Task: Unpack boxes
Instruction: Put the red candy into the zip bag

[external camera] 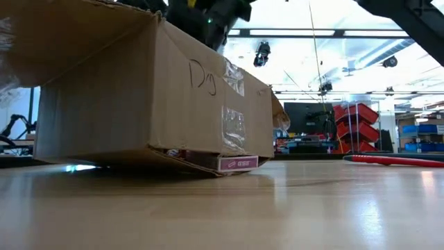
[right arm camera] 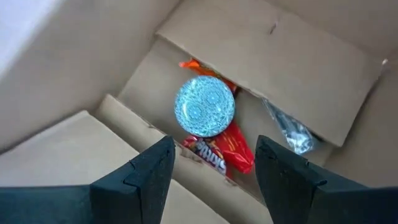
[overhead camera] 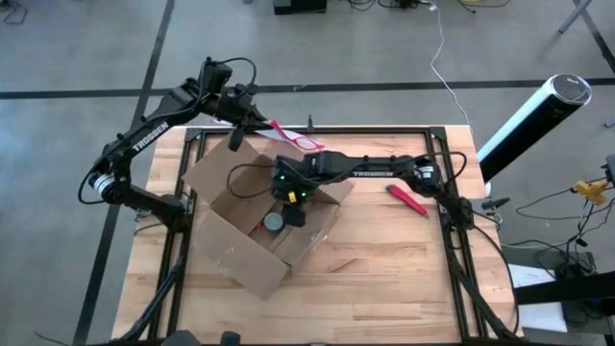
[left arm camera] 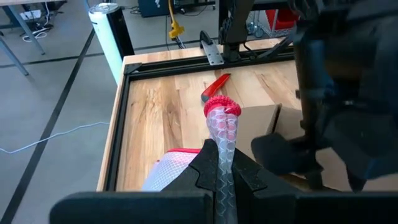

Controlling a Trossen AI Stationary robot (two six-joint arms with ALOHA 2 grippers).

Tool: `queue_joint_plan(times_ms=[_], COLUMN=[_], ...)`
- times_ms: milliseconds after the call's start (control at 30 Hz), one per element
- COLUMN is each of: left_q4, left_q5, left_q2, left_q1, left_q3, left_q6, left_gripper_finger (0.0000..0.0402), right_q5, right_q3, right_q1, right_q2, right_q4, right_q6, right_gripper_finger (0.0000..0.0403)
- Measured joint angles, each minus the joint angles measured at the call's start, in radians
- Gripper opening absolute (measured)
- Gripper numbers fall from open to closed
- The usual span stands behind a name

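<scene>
On the wooden desk (overhead camera: 384, 279), the brown corrugated cardboard box (overhead camera: 226, 255) sits left of centre. My right hand (right arm camera: 212, 163) hangs open over its contents; descending, I might snag a flap. My left hand (left arm camera: 224, 177) pinches a pink-edged pouch (left arm camera: 222, 127).

Box (overhead camera: 252, 223): matt brown corrugated cardboard, glossy clear tape on the side seam. Table (overhead camera: 384, 279): smooth pale wood planks with a slight sheen, black metal frame. Pouch (left arm camera: 222, 127): translucent textured plastic, pink edge. Inside the box: glossy red-orange wrapper (right arm camera: 229, 144); round lid (right arm camera: 204, 106), speckled finish.
</scene>
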Motion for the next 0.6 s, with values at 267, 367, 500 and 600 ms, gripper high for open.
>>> queue_joint_plan(times_ms=[267,367,500,600], left_q4=[0.003,0.003,0.003,0.003], left_q5=[0.000,0.000,0.000,0.000], left_q2=[0.000,0.000,0.000,0.000], left_q1=[0.000,0.000,0.000,0.000], left_q3=[0.000,0.000,0.000,0.000], left_q6=[-0.008,-0.011,-0.011,-0.011], left_gripper_finger=[0.0000,0.0000,0.0000,0.0000], right_q5=[0.001,0.002,0.000,-0.010], right_q3=[0.000,0.000,0.000,0.000], right_q1=[0.000,0.000,0.001,0.000], right_q2=[0.064,0.086,0.103,0.109], right_q4=[-0.019,-0.044,-0.051,-0.053], right_q6=[0.007,0.006,0.007,0.008], right_gripper_finger=[0.0199,0.0199,0.0199,0.0199])
